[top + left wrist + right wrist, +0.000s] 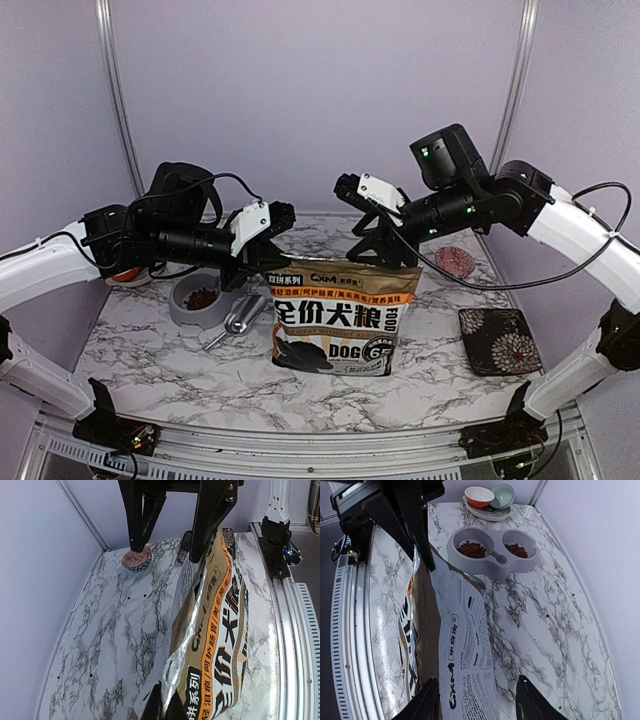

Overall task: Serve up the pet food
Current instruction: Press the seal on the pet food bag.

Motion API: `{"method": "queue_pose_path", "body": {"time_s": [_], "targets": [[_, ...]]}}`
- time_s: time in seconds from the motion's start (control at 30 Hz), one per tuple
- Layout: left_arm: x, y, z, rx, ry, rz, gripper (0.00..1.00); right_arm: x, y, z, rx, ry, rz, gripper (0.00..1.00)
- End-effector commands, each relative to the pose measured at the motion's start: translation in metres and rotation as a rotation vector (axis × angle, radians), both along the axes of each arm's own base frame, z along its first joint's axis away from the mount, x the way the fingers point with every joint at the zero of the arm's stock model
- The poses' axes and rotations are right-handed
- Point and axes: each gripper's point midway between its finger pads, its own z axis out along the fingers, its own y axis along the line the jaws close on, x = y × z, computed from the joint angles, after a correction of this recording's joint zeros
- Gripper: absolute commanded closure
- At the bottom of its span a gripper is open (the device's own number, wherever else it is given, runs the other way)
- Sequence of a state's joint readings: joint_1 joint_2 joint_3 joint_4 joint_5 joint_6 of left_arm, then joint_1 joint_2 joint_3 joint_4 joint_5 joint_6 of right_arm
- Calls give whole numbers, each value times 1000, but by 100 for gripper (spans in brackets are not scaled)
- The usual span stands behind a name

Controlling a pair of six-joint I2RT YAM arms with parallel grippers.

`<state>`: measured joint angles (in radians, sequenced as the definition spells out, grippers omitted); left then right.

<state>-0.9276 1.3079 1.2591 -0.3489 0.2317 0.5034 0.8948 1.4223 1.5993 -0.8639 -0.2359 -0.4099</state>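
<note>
This is a robotics lab cell rather than a home. A left arm [40, 265] and a right arm [580, 225] are bolted at the near edge of a marble-patterned tabletop [180, 370], with cables [605, 184] looping off them. Plain lilac walls [300, 100], framed by metal posts [117, 100], box the tabletop in at the back and both sides. A metal rail [300, 455] runs along the front. The household things are few and look staged: a bag [335, 320] of dog food, a grey feeder [492, 566] with kibble [472, 549], stacked bowls [487, 500] and a patterned mat [498, 340].
</note>
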Motion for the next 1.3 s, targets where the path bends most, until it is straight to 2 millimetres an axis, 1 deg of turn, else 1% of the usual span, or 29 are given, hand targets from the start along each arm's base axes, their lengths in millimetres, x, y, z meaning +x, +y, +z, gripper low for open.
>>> {"method": "queue_pose_path", "body": {"time_s": [0.0,0.07,0.13,0.3,0.43,0.6,0.73,0.83,0.93,1.0,1.1,1.13,1.27], "targets": [[21,10,26,-56,-46,91,100,-1,-1,57,125,-97,-22,50],[21,10,27,-58,-45,93,100,-12,2,62,149,-71,29,49],[21,11,28,-61,-46,93,100,-20,5,58,150,-32,67,49],[23,12,29,-66,-43,103,100,-31,11,34,105,68,112,49],[24,12,34,-91,-23,101,100,-34,16,14,56,125,120,49],[27,12,35,-104,-5,106,100,-30,20,-8,-15,152,92,51],[27,11,35,-107,1,100,100,-17,19,-20,-67,129,34,53],[25,12,36,-110,-1,93,100,-10,18,-26,-97,116,8,56],[24,12,37,-111,-5,87,100,-8,19,-26,-102,108,7,65],[24,12,36,-109,-6,87,100,-7,20,-23,-92,99,12,74],[24,12,35,-107,-6,89,100,-8,21,-17,-76,88,16,96],[24,13,36,-108,-7,89,100,-8,21,-16,-73,84,17,100],[21,13,36,-114,1,71,100,-7,18,-7,-57,62,5,100]]}}
